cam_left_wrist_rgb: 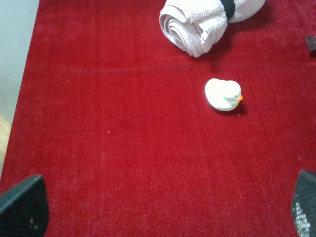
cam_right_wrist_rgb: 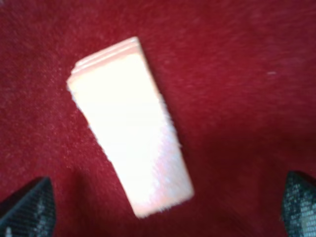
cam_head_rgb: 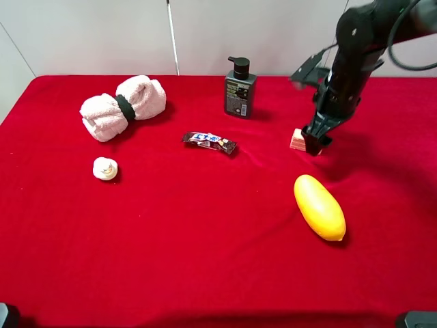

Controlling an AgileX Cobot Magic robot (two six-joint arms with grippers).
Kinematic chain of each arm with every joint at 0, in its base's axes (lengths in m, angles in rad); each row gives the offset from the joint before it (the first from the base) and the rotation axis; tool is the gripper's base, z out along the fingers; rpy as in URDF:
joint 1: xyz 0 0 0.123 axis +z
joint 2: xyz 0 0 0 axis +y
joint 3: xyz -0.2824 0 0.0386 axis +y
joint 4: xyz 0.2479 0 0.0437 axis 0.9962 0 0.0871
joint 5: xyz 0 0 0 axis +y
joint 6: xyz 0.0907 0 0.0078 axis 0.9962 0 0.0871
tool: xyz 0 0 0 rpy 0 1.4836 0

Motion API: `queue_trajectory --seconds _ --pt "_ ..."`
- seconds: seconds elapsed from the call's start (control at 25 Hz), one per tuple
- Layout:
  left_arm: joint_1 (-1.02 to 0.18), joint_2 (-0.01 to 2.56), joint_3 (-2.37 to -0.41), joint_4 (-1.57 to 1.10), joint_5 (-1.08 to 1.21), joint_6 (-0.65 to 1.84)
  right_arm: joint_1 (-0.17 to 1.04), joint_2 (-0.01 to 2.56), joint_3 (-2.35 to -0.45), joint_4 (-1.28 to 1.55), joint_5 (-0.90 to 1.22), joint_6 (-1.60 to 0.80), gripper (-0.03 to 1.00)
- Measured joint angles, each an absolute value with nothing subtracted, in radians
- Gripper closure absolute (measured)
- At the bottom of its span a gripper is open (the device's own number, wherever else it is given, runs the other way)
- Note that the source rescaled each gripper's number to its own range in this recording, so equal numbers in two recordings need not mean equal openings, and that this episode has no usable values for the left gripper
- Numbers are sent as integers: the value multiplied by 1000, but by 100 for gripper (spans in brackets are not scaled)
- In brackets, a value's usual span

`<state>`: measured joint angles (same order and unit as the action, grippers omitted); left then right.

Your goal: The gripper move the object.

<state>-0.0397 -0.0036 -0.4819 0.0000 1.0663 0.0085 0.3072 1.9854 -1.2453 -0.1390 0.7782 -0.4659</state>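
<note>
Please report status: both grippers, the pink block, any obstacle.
Right gripper open, directly over the pink block, not holding it. Left gripper open, nothing between its fingers. Block lies on red cloth; nothing blocking.

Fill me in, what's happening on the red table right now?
The black right gripper is down at the small pale pink rectangular block near the back right of the red cloth. Its jaws are open with the block lying between them on the cloth, not gripped. The left gripper is open over the cloth near the small white toy duck, holding nothing.
</note>
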Motion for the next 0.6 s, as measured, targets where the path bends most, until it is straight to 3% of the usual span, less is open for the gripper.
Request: queue_trajectory --seconds 0.6 --pt "-40 -4 -482 0 1066 9 307 1656 -1245 -58 989 -438 -3"
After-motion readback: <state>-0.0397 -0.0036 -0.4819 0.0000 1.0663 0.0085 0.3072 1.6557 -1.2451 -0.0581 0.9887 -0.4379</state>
